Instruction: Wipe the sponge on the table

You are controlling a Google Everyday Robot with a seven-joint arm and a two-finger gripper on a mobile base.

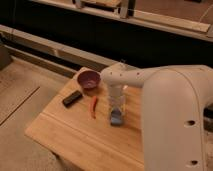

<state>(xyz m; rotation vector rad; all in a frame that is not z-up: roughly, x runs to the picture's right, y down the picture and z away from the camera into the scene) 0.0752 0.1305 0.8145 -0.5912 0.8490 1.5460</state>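
Clenching the small blue-grey soft sponge (116, 120), the gripper (116, 111) holds it above the light-brown wooden table (70, 137) beneath its jaws.

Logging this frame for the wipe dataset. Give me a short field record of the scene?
sponge: blue-grey, held above the table
gripper: pointing down, shut on sponge, mid-table
bowl: purple, far edge
orange-red stick: left of sponge, apart
black block: left of stick, apart
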